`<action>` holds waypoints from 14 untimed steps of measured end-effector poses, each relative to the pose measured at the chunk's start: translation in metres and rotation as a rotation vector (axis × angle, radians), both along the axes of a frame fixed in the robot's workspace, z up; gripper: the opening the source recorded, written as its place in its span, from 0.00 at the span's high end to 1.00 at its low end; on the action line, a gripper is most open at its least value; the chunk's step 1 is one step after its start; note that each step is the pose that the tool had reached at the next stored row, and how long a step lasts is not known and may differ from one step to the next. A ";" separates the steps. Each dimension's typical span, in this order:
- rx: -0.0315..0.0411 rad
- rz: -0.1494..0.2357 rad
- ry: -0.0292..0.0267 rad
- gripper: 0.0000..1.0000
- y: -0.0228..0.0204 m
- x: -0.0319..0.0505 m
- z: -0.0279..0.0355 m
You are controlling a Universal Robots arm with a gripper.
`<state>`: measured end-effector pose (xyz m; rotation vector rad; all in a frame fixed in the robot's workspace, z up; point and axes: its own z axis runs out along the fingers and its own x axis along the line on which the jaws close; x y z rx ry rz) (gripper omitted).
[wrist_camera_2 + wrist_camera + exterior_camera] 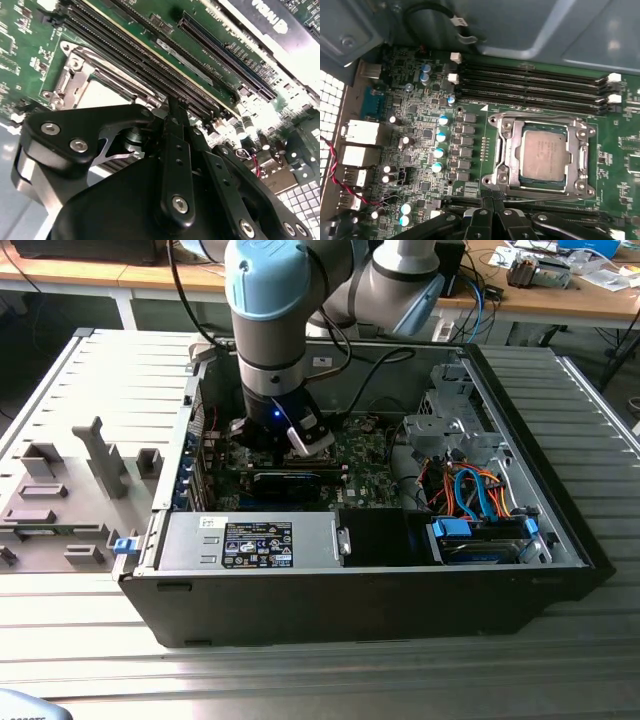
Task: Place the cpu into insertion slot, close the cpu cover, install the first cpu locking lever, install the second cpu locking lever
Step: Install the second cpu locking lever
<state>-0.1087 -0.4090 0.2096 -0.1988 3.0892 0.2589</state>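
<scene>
The cpu (543,154) lies flat in its socket on the green motherboard (420,135), its silvery top showing through the window of the cpu cover (509,150). The cover lies down over the chip. A thin wire lever (560,202) runs along the socket edge nearest my gripper (491,196). The gripper's black fingers (484,202) are pressed together, tips just off the socket's corner with nothing seen between them. In the second wrist view the gripper (172,107) sits beside the cover (75,80). In the exterior view the gripper (290,440) reaches down into the open computer case (350,600).
Long memory slots (535,82) run beside the socket. Capacitors (441,135) and rear ports (362,132) stand on the socket's other side. A black graphics card (285,483), a drive cage (445,425) and orange and blue cables (470,490) crowd the case. A grey fixture tray (70,490) sits at the exterior view's left.
</scene>
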 end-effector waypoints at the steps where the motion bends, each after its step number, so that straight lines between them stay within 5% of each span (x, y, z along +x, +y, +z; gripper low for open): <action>1: 0.0000 0.005 0.0000 0.89 0.0000 -0.0003 -0.0007; 14: 0.0073 0.020 0.0003 0.89 0.0051 -0.0023 -0.0063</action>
